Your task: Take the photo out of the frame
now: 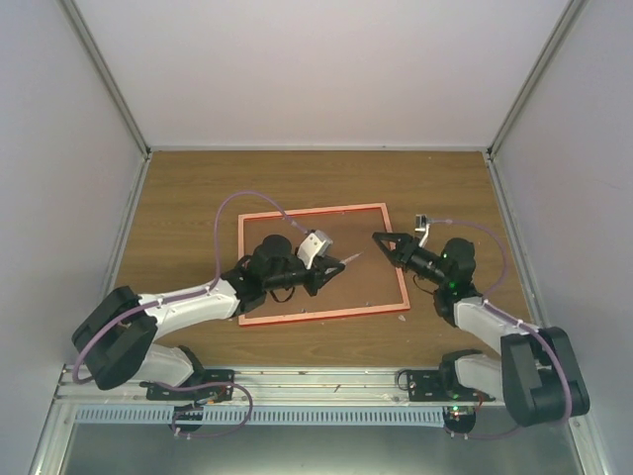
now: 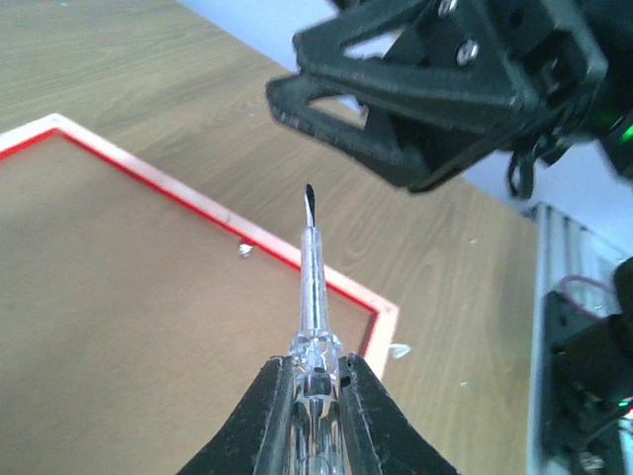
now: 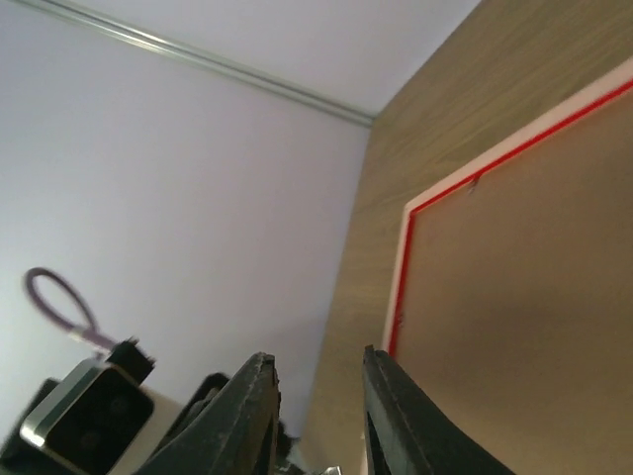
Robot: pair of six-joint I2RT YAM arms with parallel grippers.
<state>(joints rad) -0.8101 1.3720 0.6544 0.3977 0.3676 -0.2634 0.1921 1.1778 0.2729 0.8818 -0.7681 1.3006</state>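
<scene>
The red frame (image 1: pixel 312 211) lies face down in the middle of the table, its brown board back (image 1: pixel 366 287) facing up. The photo is hidden under the board. My left gripper (image 1: pixel 331 269) is shut on a clear-handled screwdriver (image 1: pixel 348 261), held over the board with its tip pointing right. In the left wrist view the screwdriver (image 2: pixel 313 297) sticks out between the jaws of my left gripper (image 2: pixel 315 364), above the frame's edge (image 2: pixel 168 188). My right gripper (image 1: pixel 381 240) is open and empty above the frame's right part, facing the screwdriver tip. It also shows in the right wrist view (image 3: pixel 316 358).
A small metal tab (image 2: pixel 244 250) sits on the board by the red edge. A small clear bit (image 2: pixel 399 349) lies on the wooden table just outside the frame's corner. White walls enclose the table on three sides. A metal rail (image 1: pixel 297 381) runs along the near edge.
</scene>
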